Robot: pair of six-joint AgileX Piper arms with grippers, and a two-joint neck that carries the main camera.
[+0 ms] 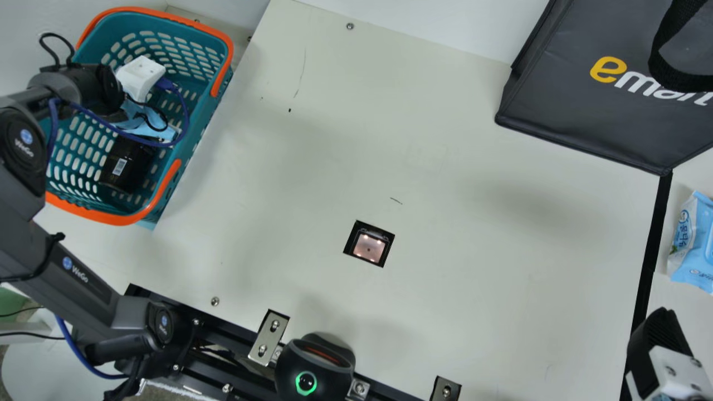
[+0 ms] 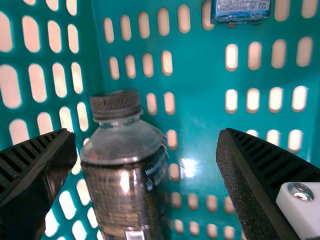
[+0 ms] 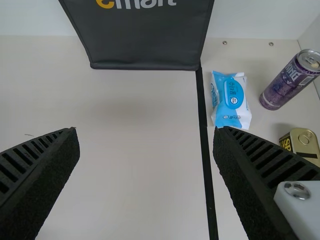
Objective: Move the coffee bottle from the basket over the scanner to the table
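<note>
Table (image 1: pixel 445 167) first: its broad top stretches between the bag (image 1: pixel 574 106), whose lower edge runs aslant, and the basket (image 1: pixel 111 218), rimmed by orange handles. Past a black strip (image 1: pixel 649 267) sit the wipes (image 1: pixel 693 242), a purple can (image 3: pixel 290 80) and a tin (image 3: pixel 306 145). The left gripper (image 1: pixel 139 77) is at the basket; in its wrist view, its fingers stand wide, openwork basket walls around them. The right gripper (image 1: pixel 659 334) is over the strip's near end, its fingers wide apart too. The bottle (image 1: pixel 128 164) is in the basket, close to a wall. In the left wrist view its dark cap points away from the gripper, its long axis running slightly aslant back between the fingers, nearer one; touching or not, I can't tell. Smallest is the scanner (image 1: pixel 369 246), square-edged and lit, set into the tabletop.
</note>
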